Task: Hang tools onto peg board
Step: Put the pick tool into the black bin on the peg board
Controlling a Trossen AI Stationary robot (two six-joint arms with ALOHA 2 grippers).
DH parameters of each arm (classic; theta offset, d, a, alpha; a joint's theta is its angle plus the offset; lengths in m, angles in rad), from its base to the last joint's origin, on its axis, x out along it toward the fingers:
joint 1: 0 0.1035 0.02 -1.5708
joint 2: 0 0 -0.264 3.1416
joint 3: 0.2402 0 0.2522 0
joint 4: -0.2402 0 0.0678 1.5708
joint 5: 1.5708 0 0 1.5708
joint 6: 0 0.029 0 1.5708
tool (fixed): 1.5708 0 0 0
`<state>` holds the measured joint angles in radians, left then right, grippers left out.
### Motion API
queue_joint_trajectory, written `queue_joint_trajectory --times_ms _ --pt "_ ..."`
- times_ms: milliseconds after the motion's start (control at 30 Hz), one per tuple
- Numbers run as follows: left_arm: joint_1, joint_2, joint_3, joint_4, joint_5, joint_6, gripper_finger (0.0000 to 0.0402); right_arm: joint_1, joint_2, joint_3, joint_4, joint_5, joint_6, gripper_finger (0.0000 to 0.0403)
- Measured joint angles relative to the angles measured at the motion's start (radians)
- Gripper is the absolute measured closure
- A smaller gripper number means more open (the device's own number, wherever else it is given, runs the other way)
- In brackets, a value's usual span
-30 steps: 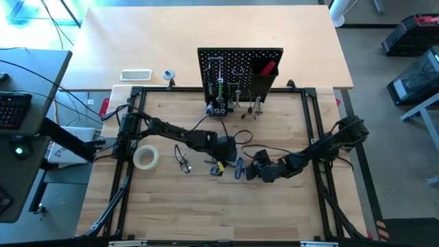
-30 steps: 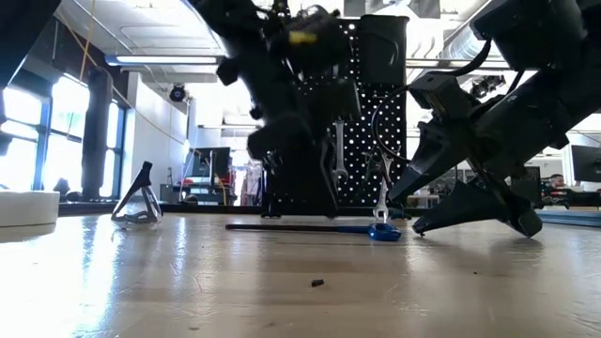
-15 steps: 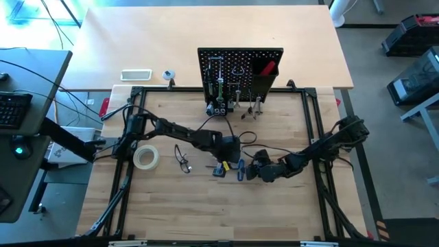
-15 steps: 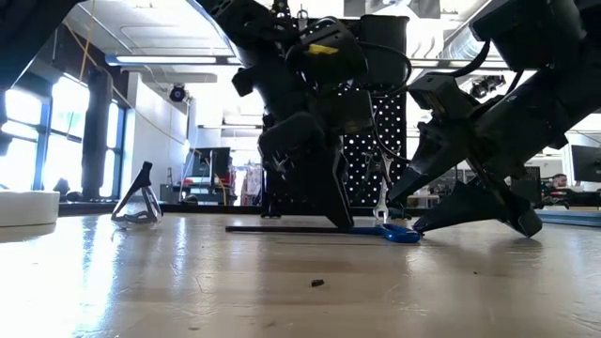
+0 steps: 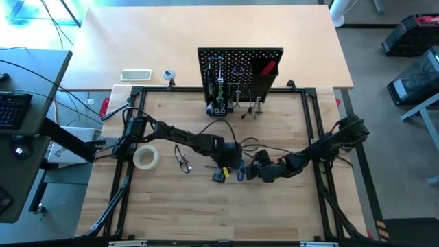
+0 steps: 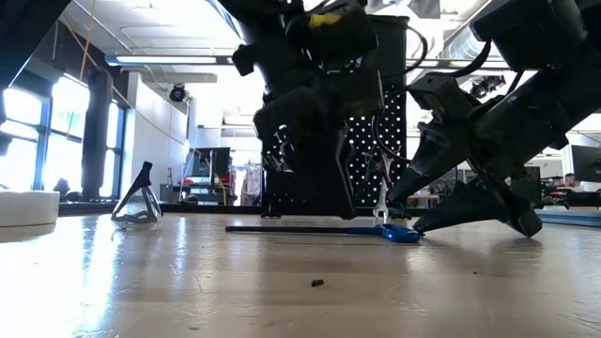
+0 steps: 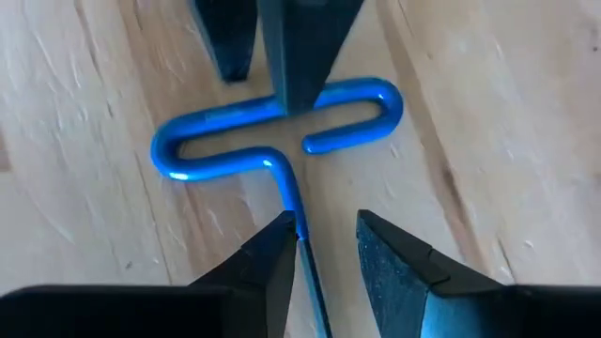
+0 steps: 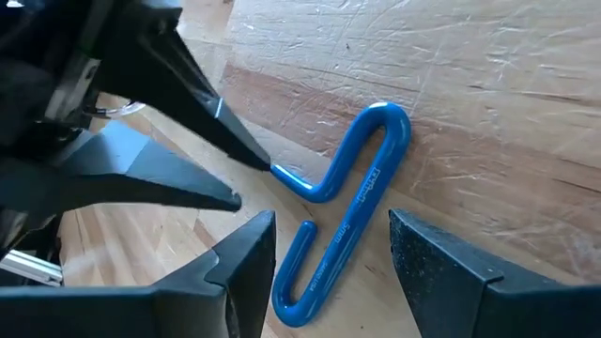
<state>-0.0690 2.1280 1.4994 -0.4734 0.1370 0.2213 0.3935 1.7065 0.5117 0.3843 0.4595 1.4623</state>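
Tabletop (image 5: 178, 206) bears blue hex key (image 7: 282, 131), shaft between left gripper (image 7: 324, 249) fingers

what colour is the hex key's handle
Bright blue. The hex key's looped handle shows best in the left wrist view.

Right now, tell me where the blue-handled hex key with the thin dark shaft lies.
In the high view, the blue-handled hex key lies flat on the wooden table near its middle, between the left gripper and the right gripper, in front of the black peg board.
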Motion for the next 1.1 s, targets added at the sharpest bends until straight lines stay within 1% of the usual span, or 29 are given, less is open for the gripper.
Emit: queue_joint_trajectory --times_ms 67,167,300,400,500,567,800,933,1100 --pt "-0.006 0.007 0.001 0.005 -0.018 -0.002 0.0295 0.000 0.000 0.000 -0.002 0.000 -0.001 0.0201" --pt "-0.007 0.027 0.000 0.020 -0.076 -0.009 0.0296 0.000 0.000 0.000 -0.003 0.001 -0.004 0.0201" --pt "-0.007 0.041 0.001 0.027 -0.054 -0.010 0.0308 0.001 0.000 0.000 -0.002 0.007 -0.004 0.0201" --pt "-0.008 0.053 0.004 0.036 -0.063 -0.009 0.0334 0.002 0.000 0.000 -0.001 0.014 -0.004 0.0201" --pt "-0.007 0.068 0.005 0.038 -0.071 0.013 0.0380 0.002 0.000 0.000 0.002 0.020 -0.004 0.0201" --pt "-0.008 0.070 0.005 0.037 -0.072 0.021 0.0392 0.002 0.000 0.000 0.007 0.020 -0.004 0.0201" --pt "-0.003 0.049 -0.001 0.071 -0.064 0.042 0.0399 0.016 0.007 0.000 0.008 -0.005 0.025 0.0201" --pt "-0.002 0.040 -0.001 0.086 -0.060 0.045 0.0401 0.053 0.010 0.002 -0.008 -0.016 0.076 0.0201" --pt "-0.001 0.037 -0.001 0.115 -0.047 0.045 0.0399 0.068 0.009 0.004 -0.026 -0.023 0.126 0.0201"
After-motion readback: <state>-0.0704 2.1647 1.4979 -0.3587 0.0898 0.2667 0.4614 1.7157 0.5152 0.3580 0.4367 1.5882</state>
